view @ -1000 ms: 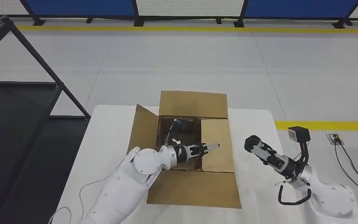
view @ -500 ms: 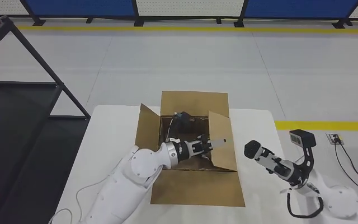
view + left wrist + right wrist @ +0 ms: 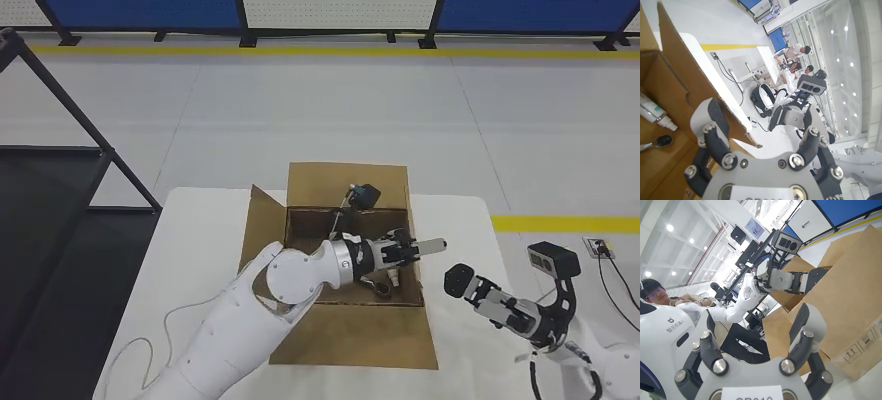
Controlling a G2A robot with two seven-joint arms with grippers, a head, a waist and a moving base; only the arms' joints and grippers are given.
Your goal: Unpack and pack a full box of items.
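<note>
White table (image 3: pixel 190 240), rounded corners, carries brown corrugated cardboard box (image 3: pixel 350 335), flaps open. Inside box: white tube (image 3: pixel 653 113) and metal wrench head (image 3: pixel 660 141). Left gripper (image 3: pixel 436 244) on level arm across box, at right flap, fingers wide, empty. Right gripper (image 3: pixel 459 281) low, just beside box, also wide, empty.

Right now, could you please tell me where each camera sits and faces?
Top view: above the arms, looking down at table and open box; left gripper over it, right gripper beside.
Left wrist view: faces across a box flap toward the right gripper; own open fingers show.
Right wrist view: faces the box's side and left gripper; own open fingers show.
Both wrist views share the box.
</note>
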